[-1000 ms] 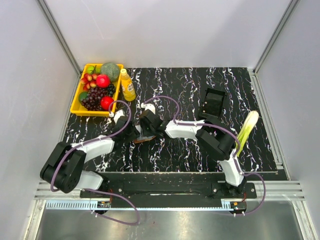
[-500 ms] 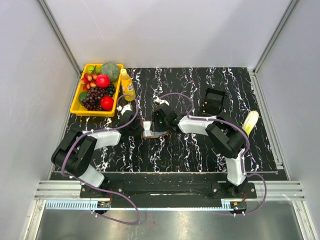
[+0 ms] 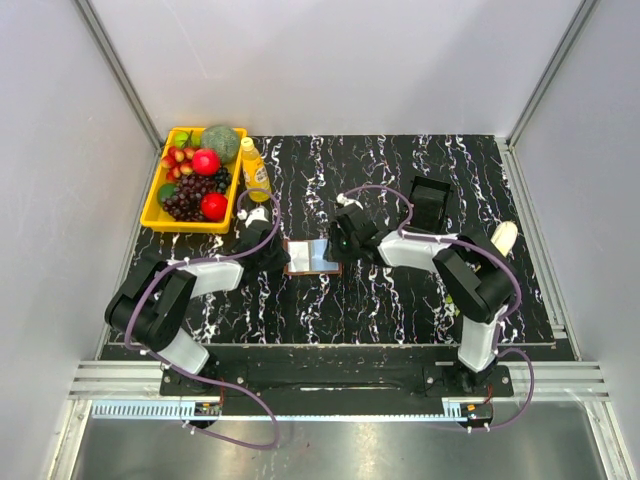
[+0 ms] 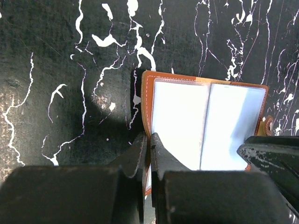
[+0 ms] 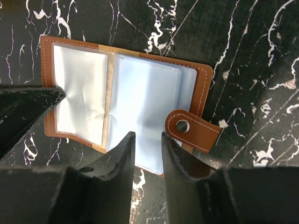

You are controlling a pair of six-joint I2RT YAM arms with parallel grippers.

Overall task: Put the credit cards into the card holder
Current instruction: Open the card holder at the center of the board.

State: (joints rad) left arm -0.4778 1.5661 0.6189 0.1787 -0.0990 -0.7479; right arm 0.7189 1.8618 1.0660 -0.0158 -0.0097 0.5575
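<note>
The brown leather card holder (image 3: 312, 257) lies open and flat on the black marbled table, its clear plastic sleeves facing up (image 4: 205, 121) (image 5: 140, 93). My left gripper (image 3: 279, 259) (image 4: 149, 138) is shut on the holder's left edge, which is pinched between the fingertips. My right gripper (image 3: 343, 240) (image 5: 147, 136) stands open just over the right half, beside the snap strap (image 5: 191, 130), with nothing between its fingers. No credit cards show in any view.
A black tray-like box (image 3: 428, 203) stands behind the right arm. A yellow basket (image 3: 152, 212) of fruit and an orange juice bottle (image 3: 255, 170) sit at the back left. A pale vegetable (image 3: 503, 236) lies at the right.
The holder has gone from half-folded between the grippers to spread open and flat, a little further right. My left gripper closed on its edge; the right arm swung rightward.
</note>
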